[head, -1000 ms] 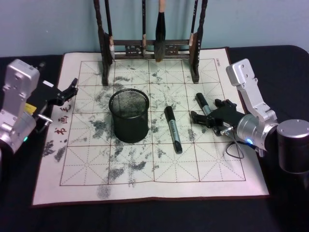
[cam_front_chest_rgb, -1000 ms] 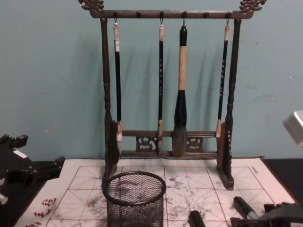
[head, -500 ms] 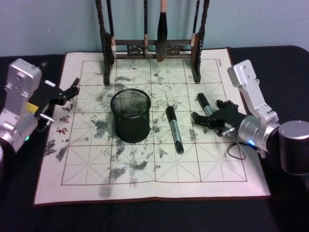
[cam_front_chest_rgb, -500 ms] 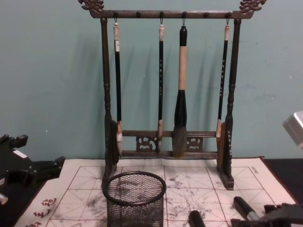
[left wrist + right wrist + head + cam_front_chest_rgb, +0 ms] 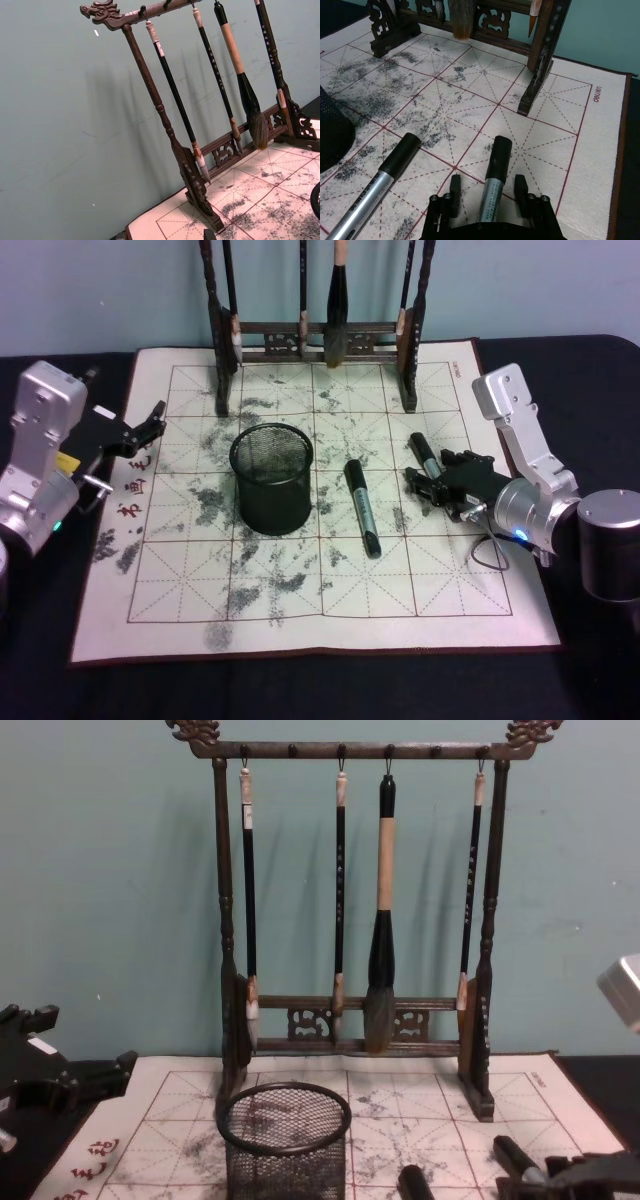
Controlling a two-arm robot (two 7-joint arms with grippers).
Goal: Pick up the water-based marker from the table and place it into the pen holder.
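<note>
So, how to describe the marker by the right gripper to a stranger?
Find the white grid-lined calligraphy mat, then the wooden brush rack at its far edge. In front of the rack's right foot lies a black-capped silver marker. Unlike the other marker beside the mesh pen holder, it sits between the open fingers of the right gripper.

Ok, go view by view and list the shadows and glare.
Chest view: the brush rack throws soft shadows on the wall. Left wrist view: the same shadows fan across the wall. Right wrist view: a sheen runs along the marker inside the open right gripper. Head view: the pen holder casts barely any shadow.
</note>
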